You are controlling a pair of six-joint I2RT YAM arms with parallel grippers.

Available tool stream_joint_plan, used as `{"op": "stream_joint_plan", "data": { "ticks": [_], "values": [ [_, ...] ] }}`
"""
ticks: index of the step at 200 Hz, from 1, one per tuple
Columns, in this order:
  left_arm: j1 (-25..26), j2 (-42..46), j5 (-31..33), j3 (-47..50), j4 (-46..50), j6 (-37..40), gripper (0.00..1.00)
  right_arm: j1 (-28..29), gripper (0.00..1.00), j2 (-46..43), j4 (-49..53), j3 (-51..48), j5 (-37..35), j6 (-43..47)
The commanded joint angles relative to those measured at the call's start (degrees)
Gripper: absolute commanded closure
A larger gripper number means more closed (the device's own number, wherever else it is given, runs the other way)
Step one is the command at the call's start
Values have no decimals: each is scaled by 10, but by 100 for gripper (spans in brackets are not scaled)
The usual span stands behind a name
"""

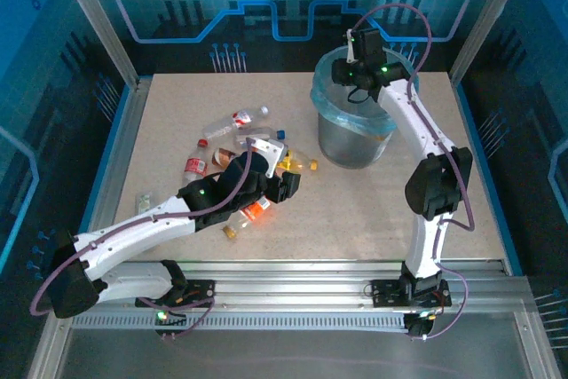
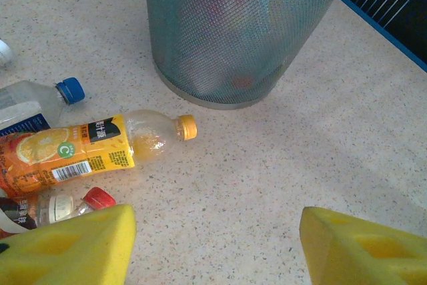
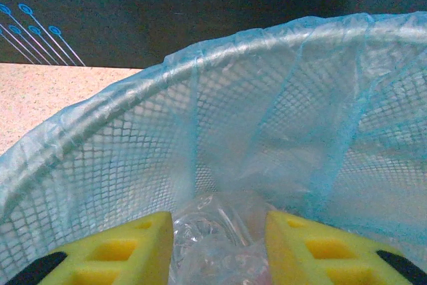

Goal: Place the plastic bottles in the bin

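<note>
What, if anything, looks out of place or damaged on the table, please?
Several bottles lie on their sides in a loose heap left of the upright bin, including an orange-labelled one; nothing looks spilled.

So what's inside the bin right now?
A light-blue bag lines the bin. Crumpled clear plastic, probably bottles, lies at the bottom; red shapes show through the mesh. The bag's folds hide how many there are.

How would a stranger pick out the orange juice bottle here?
Find the grey mesh bin. Near its base, not touching it, the orange juice bottle lies on its side. Its yellow cap and orange fruit label set it apart from the blue-capped bottle and red-capped bottle beside it.
</note>
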State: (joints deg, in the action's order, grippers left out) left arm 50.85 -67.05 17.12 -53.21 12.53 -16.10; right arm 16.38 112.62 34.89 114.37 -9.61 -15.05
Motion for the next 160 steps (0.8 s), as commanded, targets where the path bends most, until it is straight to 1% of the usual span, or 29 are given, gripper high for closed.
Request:
{"op": "stream_joint_plan", "data": {
  "ticks": [1, 29, 59, 70, 89, 98, 110, 135, 160],
  "values": [
    [3, -1, 9, -15, -2, 13, 33, -3, 58, 4, 37, 15, 25, -11],
    [3, -1, 13, -10, -5, 8, 33, -4, 58, 10, 47, 16, 22, -13],
    [3, 3, 18, -11, 3, 8, 32, -4, 51, -8, 43, 20, 23, -22],
    [2, 6, 23, -16, 9, 14, 32, -2, 47, -21, 39, 30, 16, -23],
    [2, 16, 39, -21, 19, 24, 32, 10, 37, -47, 38, 52, -22, -19],
    [1, 22, 49, -22, 24, 26, 31, 17, 32, -63, 34, 55, -35, -19],
    [-2, 29, 62, -20, 34, 24, 30, 27, 27, -85, 27, 51, -51, -18],
    [-14, 47, 79, -14, 65, 1, 30, 57, 24, -144, -5, 4, -87, -5],
    [-38, 71, 84, 6, 91, -25, 30, 94, 24, -214, -73, -94, -128, 5]
  ]
}}
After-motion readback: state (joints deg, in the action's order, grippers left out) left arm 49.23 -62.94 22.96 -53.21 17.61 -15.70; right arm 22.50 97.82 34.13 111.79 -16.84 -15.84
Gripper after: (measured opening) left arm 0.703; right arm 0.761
